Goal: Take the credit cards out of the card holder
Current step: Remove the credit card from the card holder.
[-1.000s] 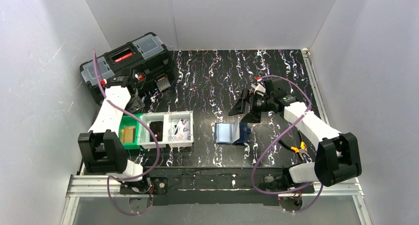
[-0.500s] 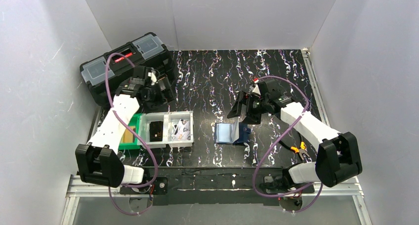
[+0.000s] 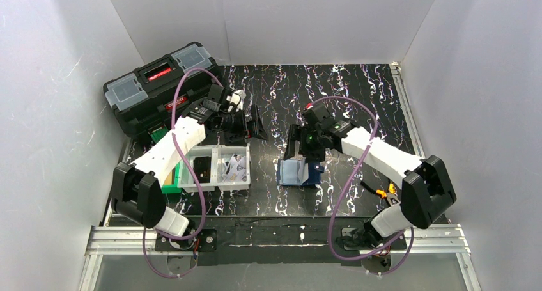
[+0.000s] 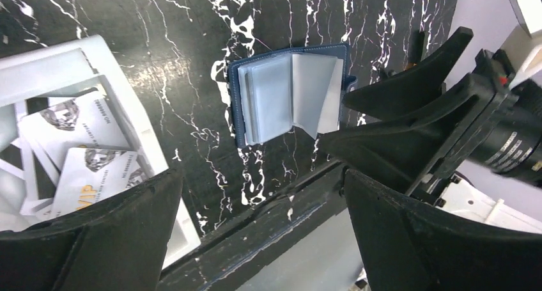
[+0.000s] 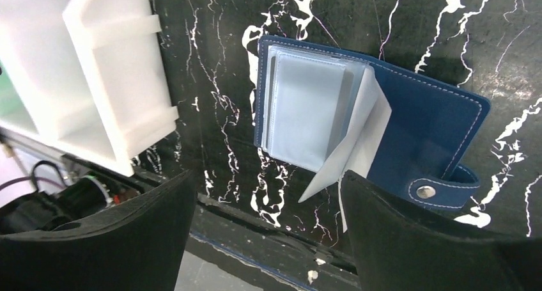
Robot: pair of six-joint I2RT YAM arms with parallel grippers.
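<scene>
The navy-blue card holder (image 3: 311,173) lies spread open on the black marbled table, one pale clear pocket leaf standing up (image 5: 358,144). It also shows in the left wrist view (image 4: 287,93). No orange or tan credit cards show; I cannot tell what the pockets (image 5: 303,112) hold. My right gripper (image 3: 295,150) is open and empty, hovering just above the holder's far edge (image 5: 265,233). My left gripper (image 3: 261,126) is open and empty, in the air behind and left of the holder (image 4: 262,240).
A white divided tray (image 3: 217,187) stands left of the holder, with white printed slips (image 4: 83,144) in its right cell. A green bin (image 3: 169,185) sits beside it under my left arm. A black toolbox (image 3: 160,86) is at the back left. Orange-handled pliers (image 3: 387,194) lie near right.
My left arm has swung from over the green bin to the right, towards the table's middle. My right gripper has moved left and down, closer over the card holder.
</scene>
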